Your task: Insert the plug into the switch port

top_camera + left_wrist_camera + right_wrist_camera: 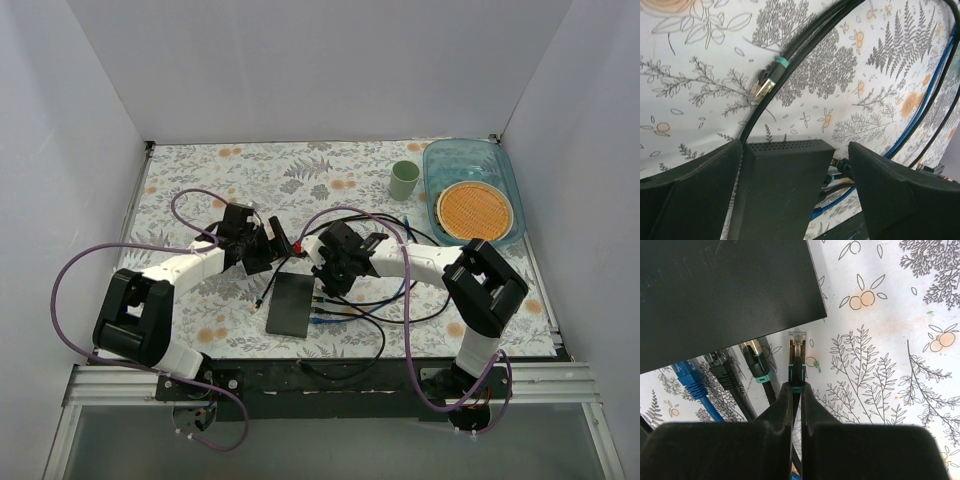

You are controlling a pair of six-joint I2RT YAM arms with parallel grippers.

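The switch point(290, 304) is a flat dark grey box lying on the floral cloth. Seen from the right wrist, my right gripper point(796, 386) is shut on the plug point(797, 352), gripping its teal-banded boot. The clear tip sits just short of the switch's long edge point(740, 305), near its right corner. The switch port itself is hidden under that edge. My left gripper point(795, 150) is open and straddles the far end of the switch point(780, 190). Its left finger point(690, 195) is close against the box and its right finger point(900, 195) stands apart.
Three other plugs sit in the switch's edge: blue point(690, 380), black point(722, 371) and teal-banded point(756, 362). A loose plug point(767, 82) lies beyond the box. A green cup point(404, 180) and a blue tray point(500, 165) holding an orange disc stand back right. Cables loop around the switch.
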